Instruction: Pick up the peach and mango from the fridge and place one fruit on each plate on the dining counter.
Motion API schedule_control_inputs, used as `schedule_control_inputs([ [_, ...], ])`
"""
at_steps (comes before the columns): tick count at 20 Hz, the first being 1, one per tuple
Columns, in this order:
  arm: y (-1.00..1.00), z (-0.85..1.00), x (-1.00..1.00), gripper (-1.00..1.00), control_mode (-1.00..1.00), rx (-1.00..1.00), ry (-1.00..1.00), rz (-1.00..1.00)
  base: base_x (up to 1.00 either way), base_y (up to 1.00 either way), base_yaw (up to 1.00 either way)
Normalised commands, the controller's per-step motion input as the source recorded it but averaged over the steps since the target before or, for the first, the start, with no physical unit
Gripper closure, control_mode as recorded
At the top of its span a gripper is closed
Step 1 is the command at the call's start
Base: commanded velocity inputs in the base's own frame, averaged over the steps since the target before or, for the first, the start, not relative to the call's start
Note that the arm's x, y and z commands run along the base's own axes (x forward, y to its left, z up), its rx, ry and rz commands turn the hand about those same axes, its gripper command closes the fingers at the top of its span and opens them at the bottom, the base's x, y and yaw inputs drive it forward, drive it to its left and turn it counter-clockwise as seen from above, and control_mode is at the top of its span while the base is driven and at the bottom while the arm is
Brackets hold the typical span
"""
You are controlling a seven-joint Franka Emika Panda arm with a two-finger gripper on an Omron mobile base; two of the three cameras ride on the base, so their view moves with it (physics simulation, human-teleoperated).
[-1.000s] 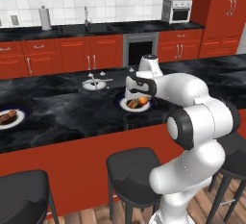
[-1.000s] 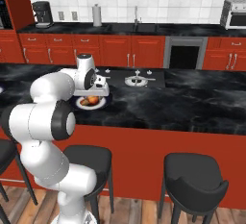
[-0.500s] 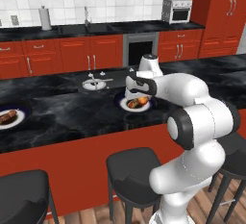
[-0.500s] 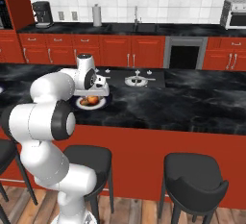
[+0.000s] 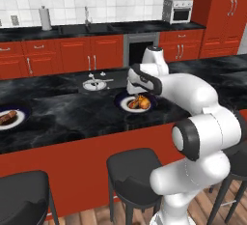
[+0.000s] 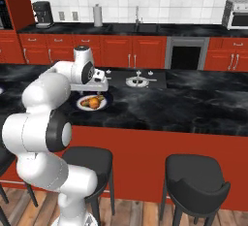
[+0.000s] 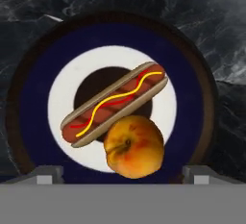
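The gripper (image 7: 117, 172) has just spread its fingers apart, leaving the peach (image 7: 134, 146) on the plate (image 7: 192, 98) against the hot dog (image 7: 114, 104), seemingly free.

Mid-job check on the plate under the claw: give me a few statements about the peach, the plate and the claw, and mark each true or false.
1. The peach lies on the plate beside a hot dog. True.
2. The claw is shut on the peach. False: its tips stand wide apart on either side of the fruit, open.
3. The mango lies on this same plate. False: the plate holds the peach and the hot dog, no yellow-green fruit.
4. A second plate with a piece of meat sits farther left along the dining counter in the left base view. True.
5. The plate stands on a black stool. False: it rests on the black marble counter top.
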Motion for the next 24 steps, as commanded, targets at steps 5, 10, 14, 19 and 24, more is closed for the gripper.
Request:
schedule_control_inputs([
  [5,-0.03,0.15,-0.94,-1.00,-1.00,0.04,-0.02,-0.02,0.00,0.00,0.00],
  [10,-0.26,0.11,-1.00,-1.00,-1.00,0.04,-0.06,-0.05,0.00,0.00,0.00],
  [14,-0.29,0.03,-1.00,-1.00,-1.00,0.01,-0.02,-0.05,0.00,0.00,0.00],
  [19,-0.07,0.17,-1.00,-1.00,-1.00,0.00,0.00,-0.02,0.00,0.00,0.00],
  [24,0.00,0.40,-1.00,-1.00,-1.00,0.00,-0.01,0.00,0.00,0.00,0.00],
])
